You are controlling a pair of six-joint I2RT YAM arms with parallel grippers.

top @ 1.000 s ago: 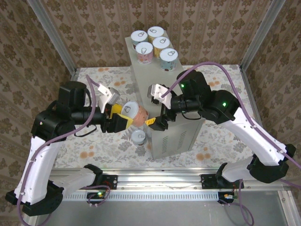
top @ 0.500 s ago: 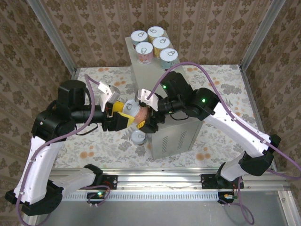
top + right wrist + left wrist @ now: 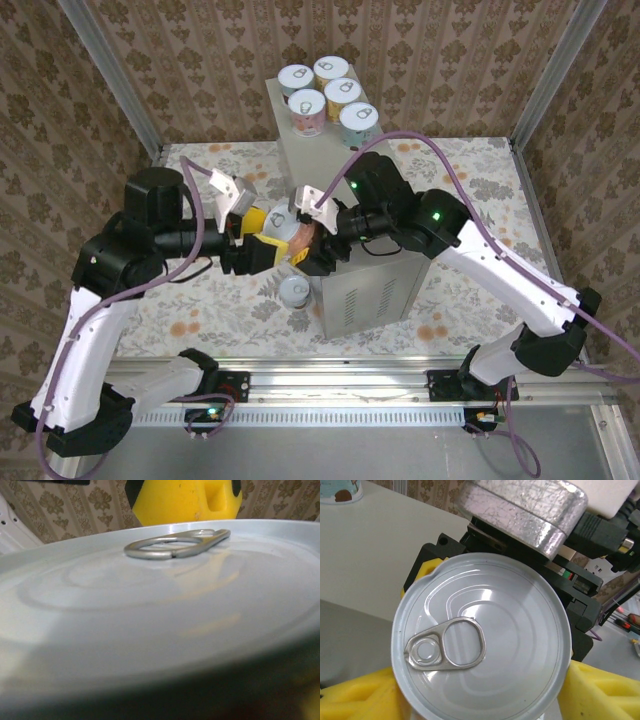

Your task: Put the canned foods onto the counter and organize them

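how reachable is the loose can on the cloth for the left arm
probably yes, once free: the loose can sits uncovered on the cloth beside the counter, near the left gripper, which is busy at the raised can.

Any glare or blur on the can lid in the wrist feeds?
Left wrist: can lid sharp, only soft reflections, pull tab clear. Right wrist: lid too close, near rim blurred and shadowed, tab roughly in focus. Top external: even light, sharp.

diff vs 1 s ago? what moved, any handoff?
The right hand swung left from the counter to the held can at the left hand and closed in around it; which hand bears it now is unclear. Left hand barely shifted. The five cans on the counter and the loose can beside it stayed put.
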